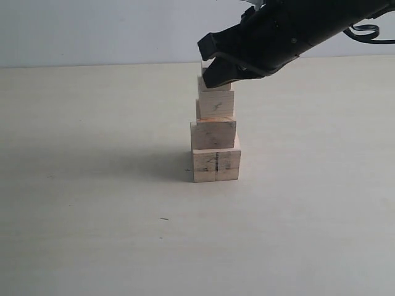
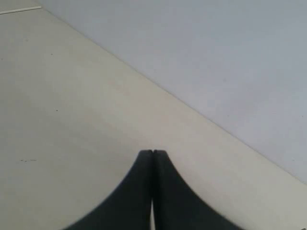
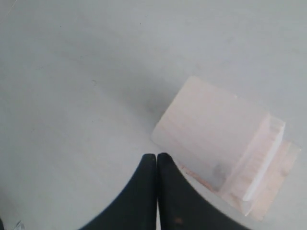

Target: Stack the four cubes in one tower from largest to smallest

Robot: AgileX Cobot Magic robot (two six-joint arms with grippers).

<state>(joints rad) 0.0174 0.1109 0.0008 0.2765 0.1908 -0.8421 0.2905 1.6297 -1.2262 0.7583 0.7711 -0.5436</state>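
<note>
The tower (image 1: 215,132) of four cubes stands at centre frame on the pale table (image 1: 86,222), with the widest block at the bottom. My right gripper (image 1: 207,61) reaches in from the upper right and overlaps the top cube, fingers pressed together and empty; I cannot tell if it touches. My left gripper (image 2: 152,152), likewise closed and empty, hangs over the table near the wall (image 2: 216,57).

The table (image 1: 92,234) I work over is a pale cream, matte surface, filling the frame from its lower edge up to the wall line near the top. Just right of centre the largest cube (image 1: 216,165) sits flat on it, with its dark line facing the camera, as the base of the tower (image 1: 215,132). Its soft shadow spreads left, and a small dark speck (image 1: 164,219) lies lower down.
</note>
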